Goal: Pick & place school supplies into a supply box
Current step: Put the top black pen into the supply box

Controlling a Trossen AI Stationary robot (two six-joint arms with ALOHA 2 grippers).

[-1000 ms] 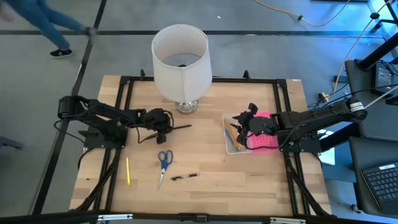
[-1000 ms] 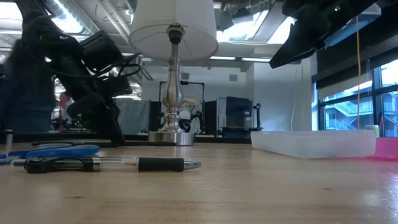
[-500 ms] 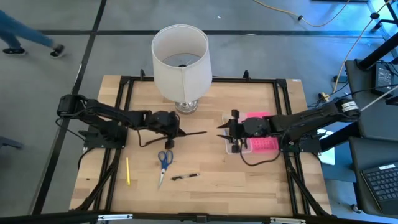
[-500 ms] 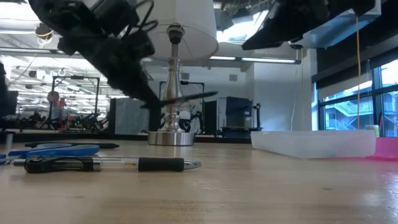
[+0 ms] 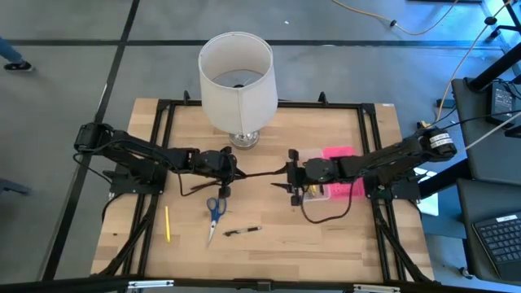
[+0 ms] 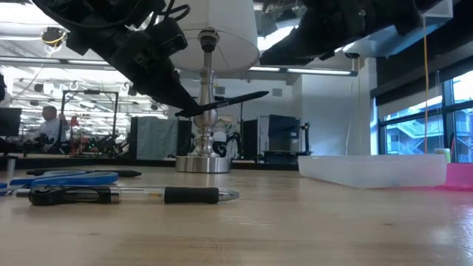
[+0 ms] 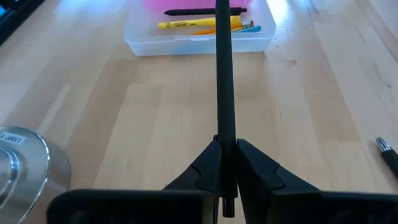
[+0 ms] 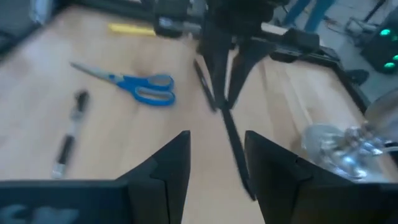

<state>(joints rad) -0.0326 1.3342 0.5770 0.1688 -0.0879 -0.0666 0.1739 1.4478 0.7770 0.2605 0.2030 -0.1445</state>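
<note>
- Over the middle of the pale wooden table (image 5: 326, 236), the left gripper (image 5: 230, 172) hangs in the air with its jaws clamped on a long thin black pen (image 5: 259, 174); the left wrist view shows the two dark fingers (image 7: 208, 165) pinched tight on the shaft.
- That black pen (image 7: 224, 74) sticks straight out toward three o'clock, tip aimed at the right gripper (image 5: 286, 172), and the low view shows it well above the tabletop.
- At three o'clock from the pen tip, the right gripper faces the left one, jaws apart, nothing between them; its fingers (image 8: 168, 162) frame the pen's end in the right wrist view.
- Just past the right gripper sits the clear plastic supply box (image 5: 308, 193) beside its bright pink textured lid (image 5: 335, 152); yellow and orange pencils (image 7: 205, 25) and a dark pen (image 7: 193, 11) lie inside.
- Down at six o'clock of the left gripper, small blue-handled scissors (image 5: 215, 211) lie flat on the wood.
- A yellow pencil (image 5: 168, 223) rests at nine o'clock of the scissors, apart from them.
- A dark pen with a clear barrel (image 5: 242, 231) lies near the scissors, toward four o'clock.
- At twelve o'clock of the table stands a white cylindrical lamp (image 5: 236, 77) on a silver base.
</note>
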